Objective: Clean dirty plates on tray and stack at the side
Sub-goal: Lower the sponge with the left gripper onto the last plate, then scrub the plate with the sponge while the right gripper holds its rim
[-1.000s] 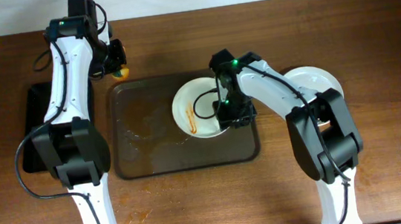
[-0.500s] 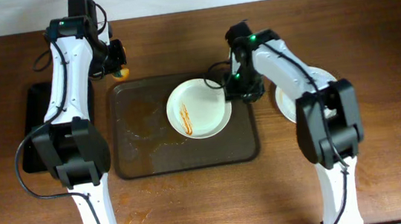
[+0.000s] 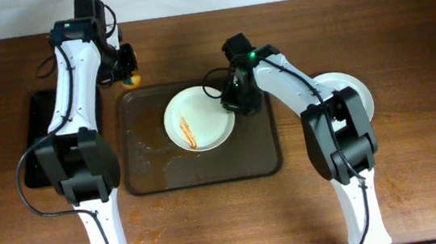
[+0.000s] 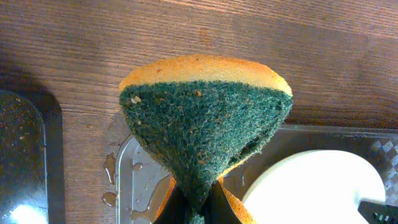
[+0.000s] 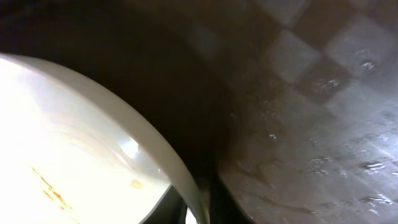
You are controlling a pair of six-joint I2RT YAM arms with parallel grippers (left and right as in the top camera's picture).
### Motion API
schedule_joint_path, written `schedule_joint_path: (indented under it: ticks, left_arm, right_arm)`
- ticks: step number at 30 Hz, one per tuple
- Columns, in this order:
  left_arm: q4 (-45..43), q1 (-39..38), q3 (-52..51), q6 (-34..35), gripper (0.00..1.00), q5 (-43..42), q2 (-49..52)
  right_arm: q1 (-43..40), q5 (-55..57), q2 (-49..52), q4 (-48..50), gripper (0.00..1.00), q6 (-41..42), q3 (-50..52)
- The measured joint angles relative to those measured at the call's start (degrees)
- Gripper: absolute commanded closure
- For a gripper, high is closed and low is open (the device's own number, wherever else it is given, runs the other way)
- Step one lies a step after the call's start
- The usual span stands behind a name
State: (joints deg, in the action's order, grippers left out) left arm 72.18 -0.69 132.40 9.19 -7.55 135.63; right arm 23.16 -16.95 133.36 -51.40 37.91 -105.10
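Observation:
A white plate [image 3: 195, 119] with an orange-brown sauce streak lies on the dark wet tray [image 3: 262, 156]. My right gripper [image 3: 230, 100] is shut on the plate's right rim. In the right wrist view the rim [image 5: 180, 180] sits between my right gripper's fingers [image 5: 200, 214] above the tray [image 5: 311, 124]. My left gripper [image 3: 125, 69] is above the tray's far left corner, shut on a yellow and green sponge [image 4: 205, 124]. The left wrist view shows my left gripper [image 4: 198, 208], the plate [image 4: 311, 186] and the tray [image 4: 134, 186] below. A stack of white plates [image 3: 353, 91] sits right of the tray.
A narrow black tray [image 3: 34, 133] lies left of the brown tray; its corner also shows in the left wrist view [image 4: 25, 162]. Water drops wet the tray's left half. An orange smear [image 3: 150, 237] marks the wood near the front.
My right gripper has dragged the dirty plate leftward across the tray, from right of centre to the middle. The left arm with the sponge has not moved.

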Motion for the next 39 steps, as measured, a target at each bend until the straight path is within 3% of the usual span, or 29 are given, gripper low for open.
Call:
schedule_joint_path:
  ticks: [8, 19, 26, 30, 33, 36, 39]
  left_arm:
    - [2.16, -0.22, -5.92, -0.02, 0.99, 0.0, 0.0]
    - [-1.29, -7.41, -15.69, -7.04, 0.99, -4.5, -0.07]
    - [-3.13, -7.82, -24.44, -1.07, 0.99, -1.4, -1.62]
    - [-0.83, -8.85, -25.22, -10.45, 0.99, -5.64, -1.7]
    - [-4.42, -10.99, -26.08, -17.29, 0.99, -9.94, -1.7]
    - [-9.84, -11.69, -26.23, -13.46, 0.99, -8.09, -2.05]
    - [-18.43, -12.13, -26.21, -5.64, 0.99, 3.08, -2.58]
  right_arm:
    - [4.48, 2.05, 0.33, 5.73, 0.96, 6.91, 0.0]
    - [4.48, 2.56, 0.37, 6.51, 0.96, 7.37, 0.0]
    - [4.48, 2.51, 0.42, 6.71, 0.96, 7.06, 0.0]
    - [4.48, 2.6, 0.42, 6.78, 0.96, 6.86, 0.0]
    - [4.37, 3.21, 0.44, 6.84, 0.96, 6.84, 0.0]
    - [4.31, 3.39, 0.42, 7.15, 0.96, 6.84, 0.0]
    - [4.31, 3.41, 0.44, 7.34, 0.96, 6.84, 0.0]
